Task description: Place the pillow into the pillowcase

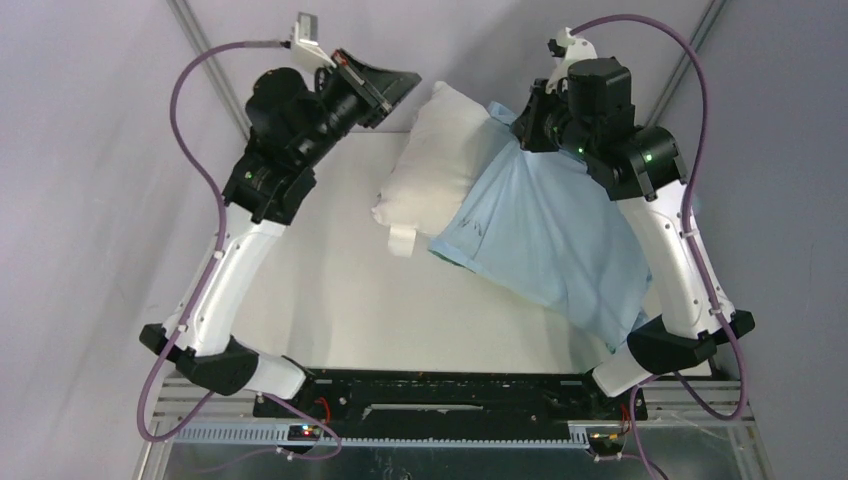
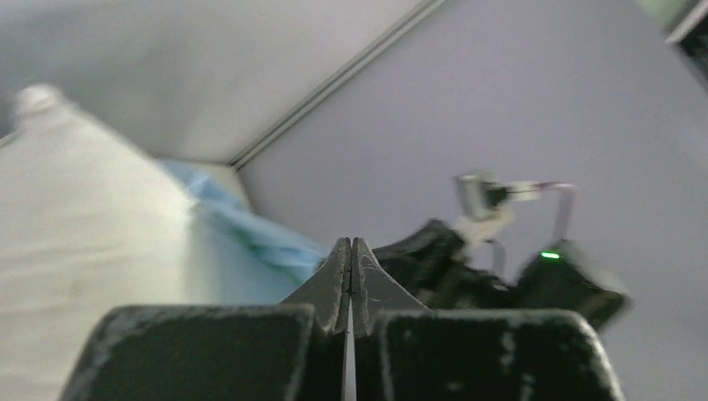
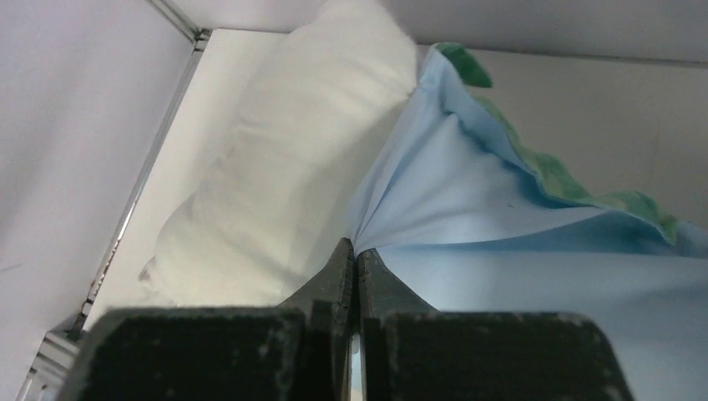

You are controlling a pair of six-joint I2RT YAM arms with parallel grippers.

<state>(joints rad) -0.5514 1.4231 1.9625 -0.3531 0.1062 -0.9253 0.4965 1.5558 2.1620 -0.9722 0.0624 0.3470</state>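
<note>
The cream pillow [image 1: 440, 160] lies tilted at the back of the table, its small white tag [image 1: 402, 240] at the near edge. Its right part sits under or inside the light blue pillowcase [image 1: 545, 230], which drapes toward the right arm's base. My right gripper [image 3: 356, 246] is shut on a pinch of the pillowcase [image 3: 501, 251] beside the pillow [image 3: 284, 167]; folds radiate from the tips and the greenish inner side [image 3: 568, 180] shows at the raised edge. My left gripper [image 2: 351, 242] is shut on nothing, held in the air left of the pillow [image 2: 83, 234].
The white table [image 1: 330, 300] is enclosed by grey walls at the back and both sides. Purple cables [image 1: 190, 130] loop from each wrist. A black rail [image 1: 450, 385] with the arm bases runs along the near edge. The right arm [image 2: 501, 276] shows in the left wrist view.
</note>
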